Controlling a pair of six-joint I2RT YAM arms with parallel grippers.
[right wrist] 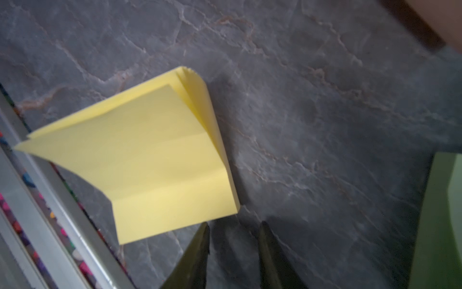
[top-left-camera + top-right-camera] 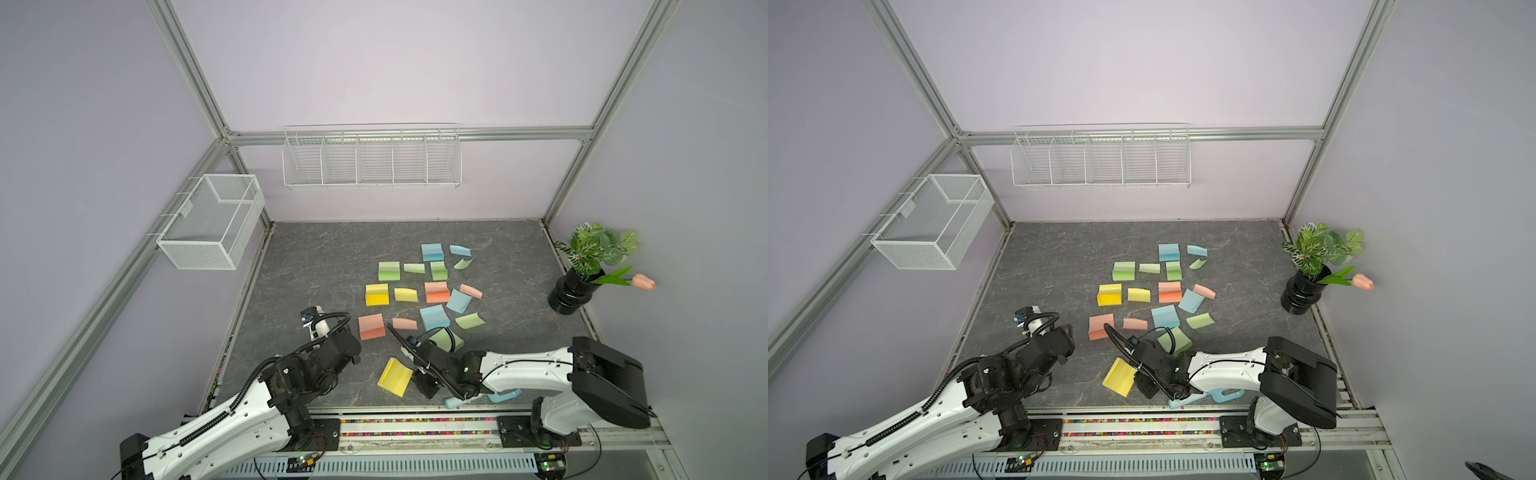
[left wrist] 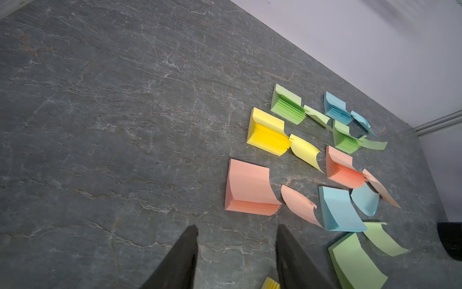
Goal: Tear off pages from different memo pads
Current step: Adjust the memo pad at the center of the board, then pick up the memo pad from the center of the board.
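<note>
Several memo pads lie mid-table, among them a green one (image 2: 389,270), a yellow one (image 2: 377,294) and a salmon one (image 3: 250,190). Curled single pages rest beside them, such as a yellow page (image 2: 405,294) and a salmon page (image 3: 298,204). Another yellow pad (image 1: 162,160) lies alone near the front rail, its top sheets lifted. My right gripper (image 1: 234,225) hovers just off that pad's corner, jaws partly apart with bare table between them. The left gripper (image 3: 237,226) stands open and empty, just short of the salmon pad.
A blue toy garden fork (image 2: 478,399) lies under my right arm by the front rail (image 2: 415,424). A black vase with a plant and tulip (image 2: 569,293) stands at the right edge. Two white wire baskets (image 2: 212,220) (image 2: 372,160) hang on the walls.
</note>
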